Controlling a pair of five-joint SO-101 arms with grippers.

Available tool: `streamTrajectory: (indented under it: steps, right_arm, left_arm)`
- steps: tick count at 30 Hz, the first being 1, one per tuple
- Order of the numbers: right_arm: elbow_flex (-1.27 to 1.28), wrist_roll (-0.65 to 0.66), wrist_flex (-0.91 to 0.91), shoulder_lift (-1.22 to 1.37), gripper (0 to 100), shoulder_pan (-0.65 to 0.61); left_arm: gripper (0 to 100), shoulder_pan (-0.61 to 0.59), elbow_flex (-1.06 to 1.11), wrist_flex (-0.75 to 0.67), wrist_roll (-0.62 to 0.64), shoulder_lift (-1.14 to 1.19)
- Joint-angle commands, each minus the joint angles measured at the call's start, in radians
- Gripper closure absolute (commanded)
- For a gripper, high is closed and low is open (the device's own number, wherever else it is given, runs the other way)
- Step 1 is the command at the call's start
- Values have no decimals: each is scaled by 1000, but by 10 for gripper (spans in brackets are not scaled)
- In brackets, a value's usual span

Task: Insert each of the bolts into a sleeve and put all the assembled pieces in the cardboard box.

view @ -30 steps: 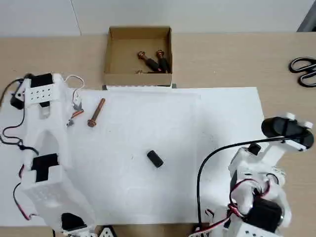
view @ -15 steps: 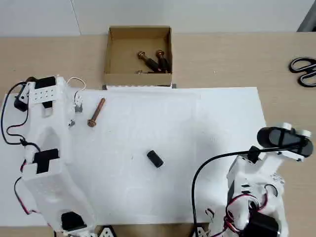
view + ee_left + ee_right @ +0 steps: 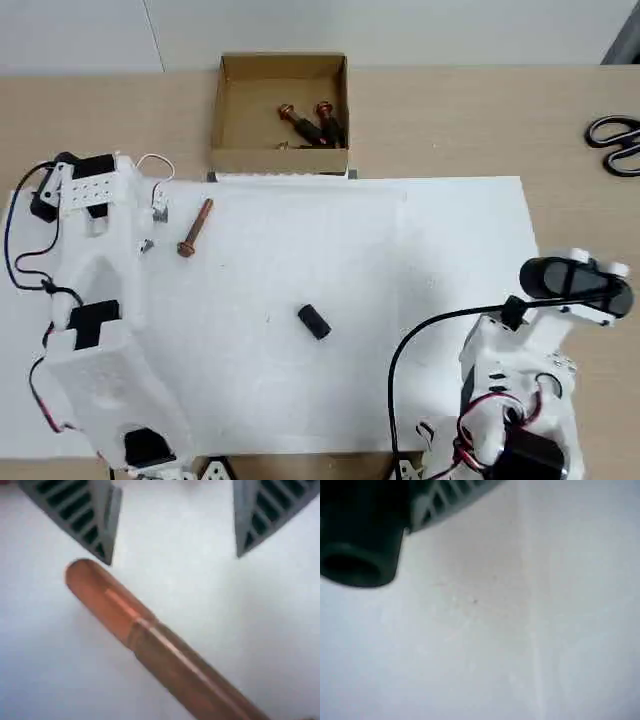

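While the left pincer (image 3: 173, 558) gapes, bolt (image 3: 150, 635) lies near.

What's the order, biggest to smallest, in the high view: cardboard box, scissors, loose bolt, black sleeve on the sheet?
1. cardboard box
2. scissors, though the picture's edge cuts them off
3. loose bolt, longer but thinner than the sleeve
4. black sleeve
All lie at about one level, so nearness to the camera does not skew this.

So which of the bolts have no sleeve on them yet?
The two bolts lying bare on the white sheet, by the left gripper. The two bolts in plain view in the cardboard box have black sleeves on them.
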Motion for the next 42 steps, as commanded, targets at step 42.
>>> streamTrajectory:
  steps: [42]
  right_arm:
    - [-6, 11, 2, -1, 995, 1]
  left_arm:
    - [840, -80, -237, 3, 0, 140]
